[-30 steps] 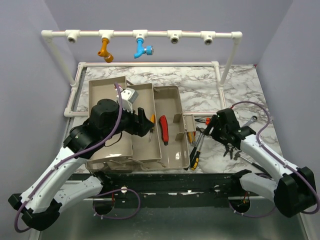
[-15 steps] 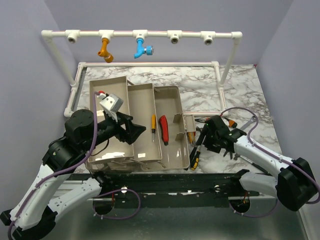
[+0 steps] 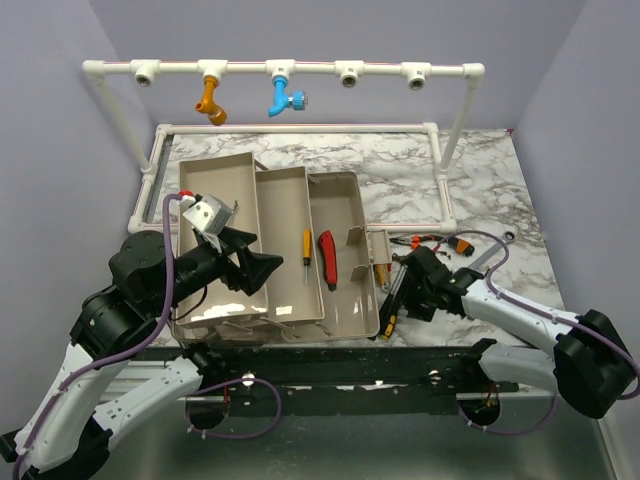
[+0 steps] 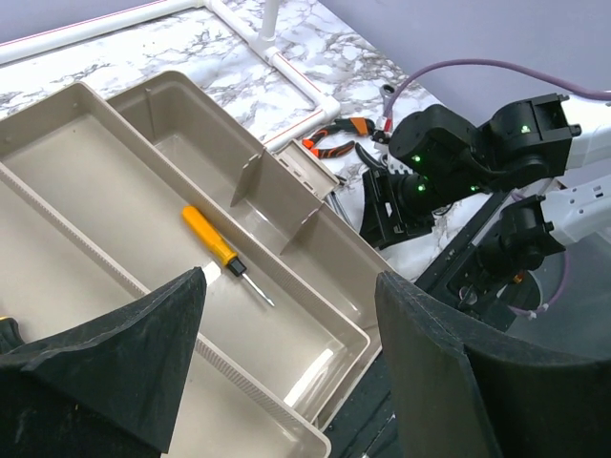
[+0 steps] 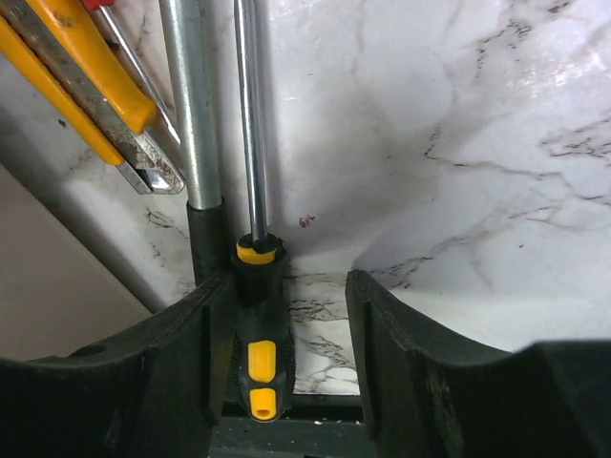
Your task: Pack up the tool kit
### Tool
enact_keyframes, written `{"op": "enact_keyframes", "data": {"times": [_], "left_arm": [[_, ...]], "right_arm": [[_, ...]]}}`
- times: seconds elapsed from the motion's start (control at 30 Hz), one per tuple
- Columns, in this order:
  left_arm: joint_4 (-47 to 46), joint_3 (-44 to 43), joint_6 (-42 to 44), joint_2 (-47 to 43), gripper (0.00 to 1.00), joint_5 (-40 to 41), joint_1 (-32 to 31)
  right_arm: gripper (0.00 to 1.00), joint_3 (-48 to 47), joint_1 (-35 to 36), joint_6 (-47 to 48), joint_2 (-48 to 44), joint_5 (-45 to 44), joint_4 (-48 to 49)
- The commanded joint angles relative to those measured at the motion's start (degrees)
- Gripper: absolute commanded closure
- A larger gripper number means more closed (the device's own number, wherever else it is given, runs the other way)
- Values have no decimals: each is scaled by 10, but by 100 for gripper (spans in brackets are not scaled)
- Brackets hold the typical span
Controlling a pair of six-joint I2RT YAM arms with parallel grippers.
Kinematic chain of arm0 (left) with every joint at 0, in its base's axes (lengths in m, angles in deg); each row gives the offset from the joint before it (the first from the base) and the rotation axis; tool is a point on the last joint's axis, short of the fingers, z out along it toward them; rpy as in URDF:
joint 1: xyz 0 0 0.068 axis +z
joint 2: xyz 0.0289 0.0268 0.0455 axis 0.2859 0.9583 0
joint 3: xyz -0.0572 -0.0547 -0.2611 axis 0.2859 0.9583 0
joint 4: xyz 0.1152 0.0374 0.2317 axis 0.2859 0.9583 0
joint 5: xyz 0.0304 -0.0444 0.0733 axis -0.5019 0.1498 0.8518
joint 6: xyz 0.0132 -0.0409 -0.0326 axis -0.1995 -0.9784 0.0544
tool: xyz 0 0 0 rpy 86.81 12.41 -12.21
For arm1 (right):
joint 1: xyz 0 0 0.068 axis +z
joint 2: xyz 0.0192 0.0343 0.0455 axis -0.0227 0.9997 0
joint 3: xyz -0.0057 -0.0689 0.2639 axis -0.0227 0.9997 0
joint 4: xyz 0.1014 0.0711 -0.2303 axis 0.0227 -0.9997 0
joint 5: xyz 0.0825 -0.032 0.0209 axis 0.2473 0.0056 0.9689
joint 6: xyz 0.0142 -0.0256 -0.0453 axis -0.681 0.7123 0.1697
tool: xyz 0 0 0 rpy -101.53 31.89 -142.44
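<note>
- My right gripper (image 5: 289, 334) is now lower, beside the toolbox (image 3: 372, 300); spread, it straddles the screwdriver (image 5: 258, 367).
- My left gripper (image 4: 288, 286), spread too, is pulled back.
- I think pinching comes next.

My toolbox (image 3: 335, 176) sits left of centre on the table (image 3: 410, 165); a small screwdriver (image 3: 306, 245) lies in its middle tray (image 3: 285, 205), a utility knife (image 3: 327, 258) in the right tray (image 3: 348, 210); a long screwdriver (image 5: 258, 358) lies just right of the box, between my right gripper's (image 3: 400, 295) fingers; pliers (image 3: 425, 240) lie behind it.
</note>
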Motion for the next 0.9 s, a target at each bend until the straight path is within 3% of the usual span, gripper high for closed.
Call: {"op": "enact_keyframes", "data": {"times": [0.0, 0.13, 0.23, 0.3, 0.37, 0.47, 0.73, 0.87], "left_arm": [[-3, -2, 9, -4, 26, 10, 1], [-8, -6, 12, 2, 26, -2, 1], [-10, -3, 12, 4, 26, -3, 1], [-16, 7, 9, 3, 26, -9, 1], [-23, 19, 4, 5, 26, -23, 1], [-27, 33, -4, 15, 26, -57, 1], [-114, 117, -74, 2, 20, -142, -1], [-151, 149, -109, 12, 11, -148, -22]], "right_arm": [[45, 5, 8, -10, 28, 16, 25], [47, -1, 8, -3, 49, 14, 33], [68, -16, 8, -3, 70, -5, 15], [73, -28, 8, -4, 71, -18, 0], [87, -40, 8, -3, 54, -39, -20], [94, -56, 8, -2, 13, -77, -52], [99, -84, 8, 50, -107, -120, -80], [99, -91, 8, 75, -167, -125, -73]]}}
